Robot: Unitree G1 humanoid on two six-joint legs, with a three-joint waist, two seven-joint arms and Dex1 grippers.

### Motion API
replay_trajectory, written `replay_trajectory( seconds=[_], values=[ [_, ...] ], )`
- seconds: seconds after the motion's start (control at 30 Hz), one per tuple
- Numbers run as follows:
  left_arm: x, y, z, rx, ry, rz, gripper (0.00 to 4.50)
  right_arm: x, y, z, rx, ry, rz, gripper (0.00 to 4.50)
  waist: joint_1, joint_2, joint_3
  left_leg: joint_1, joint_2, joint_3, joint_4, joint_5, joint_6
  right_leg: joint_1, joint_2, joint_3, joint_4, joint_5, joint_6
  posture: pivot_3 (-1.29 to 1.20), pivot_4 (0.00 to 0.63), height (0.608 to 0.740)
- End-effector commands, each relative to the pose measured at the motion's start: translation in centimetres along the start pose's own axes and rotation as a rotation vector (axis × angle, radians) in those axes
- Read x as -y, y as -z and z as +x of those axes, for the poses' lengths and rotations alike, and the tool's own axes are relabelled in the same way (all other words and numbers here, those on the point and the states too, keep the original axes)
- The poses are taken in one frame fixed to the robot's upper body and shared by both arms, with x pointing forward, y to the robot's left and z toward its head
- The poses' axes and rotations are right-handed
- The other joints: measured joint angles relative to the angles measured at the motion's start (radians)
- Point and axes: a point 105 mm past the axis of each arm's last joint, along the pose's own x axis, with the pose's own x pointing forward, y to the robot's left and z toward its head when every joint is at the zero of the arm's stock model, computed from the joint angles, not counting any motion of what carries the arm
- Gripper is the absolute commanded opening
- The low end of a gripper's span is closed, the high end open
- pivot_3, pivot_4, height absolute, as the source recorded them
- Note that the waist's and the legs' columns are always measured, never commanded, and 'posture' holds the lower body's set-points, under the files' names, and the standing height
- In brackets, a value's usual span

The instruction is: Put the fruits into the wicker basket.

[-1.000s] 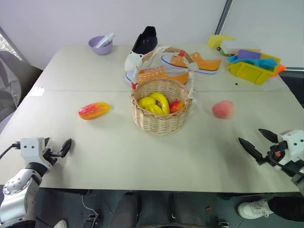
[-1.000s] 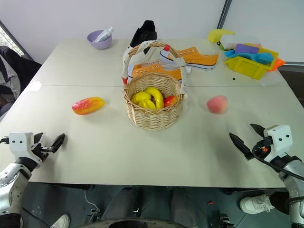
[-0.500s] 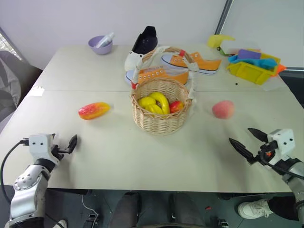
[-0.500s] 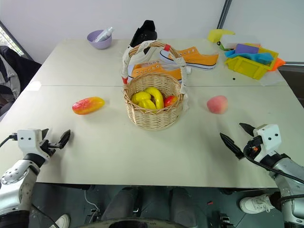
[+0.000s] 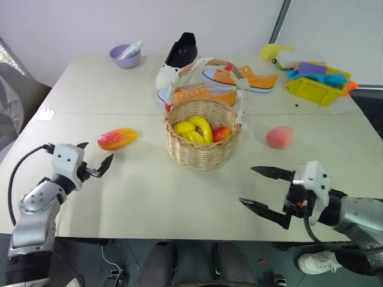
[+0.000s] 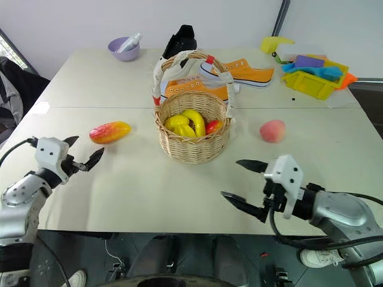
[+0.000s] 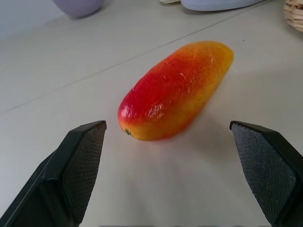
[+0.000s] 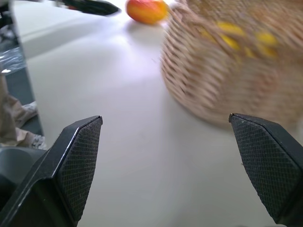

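Note:
A red-orange-yellow mango (image 5: 118, 138) lies on the table to the left of the wicker basket (image 5: 200, 154). A pink peach (image 5: 279, 137) lies to the basket's right. My left gripper (image 5: 96, 152) is open just short of the mango and points at it. In the left wrist view the mango (image 7: 175, 90) sits between and beyond my fingers (image 7: 80, 161). My right gripper (image 5: 246, 185) is open and empty, in front of the basket and to its right, pointing left. In the right wrist view the basket (image 8: 227, 80) is close.
Yellow bananas (image 5: 197, 128) and a red fruit lie inside the basket. Behind it are orange sneakers (image 5: 239, 81), a black shoe (image 5: 179, 57) and a purple bowl (image 5: 125, 55). A yellow tray (image 5: 317, 89) of oddments stands at the back right.
My right gripper swung left from the table's right front corner to the front of the basket. My left gripper rose and moved in toward the mango. Both stayed open.

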Motion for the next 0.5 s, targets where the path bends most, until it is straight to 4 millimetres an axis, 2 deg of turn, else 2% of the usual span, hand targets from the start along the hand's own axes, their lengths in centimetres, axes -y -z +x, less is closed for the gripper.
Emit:
replay_trajectory(
  seconds=[0.03, 0.2, 0.37, 0.5],
  values=[
    [-1.0, -1.5, 1.1, -0.031, 0.079, 0.096, 4.47, -0.6, -1.5, 1.0, 0.049, -0.033, -0.048, 4.47, 0.003, -0.001, 0.001, 0.000, 0.000, 0.000, 0.000, 0.000, 0.000, 0.000, 0.000, 0.000, 0.000, 0.000, 0.000, 0.00, 0.150, 0.721],
    [-2.6, -3.1, 3.7, -0.065, 0.171, 0.054, 4.47, -1.3, -0.3, 1.4, 0.039, -0.078, -0.037, 4.47, 0.002, -0.002, 0.001, -0.001, -0.001, 0.000, 0.000, 0.000, 0.000, 0.000, 0.002, -0.001, 0.000, 0.001, 0.003, 0.00, 0.150, 0.721],
    [-1.7, -4.0, 6.6, -0.146, 0.374, 0.069, 4.47, -2.3, 0.3, 1.8, 0.064, -0.102, -0.038, 4.47, -0.003, -0.004, 0.002, -0.001, -0.001, 0.000, 0.000, 0.000, 0.000, -0.001, 0.004, -0.001, 0.001, 0.003, 0.006, 0.00, 0.150, 0.721],
    [-1.2, -3.6, 7.4, -0.207, 0.467, 0.115, 4.47, -3.2, 0.6, 2.2, 0.073, -0.106, -0.039, 4.47, -0.016, -0.004, 0.002, -0.001, -0.001, 0.000, 0.001, 0.000, 0.000, -0.001, 0.005, -0.001, 0.003, 0.004, 0.007, 0.00, 0.150, 0.721]
  ],
)
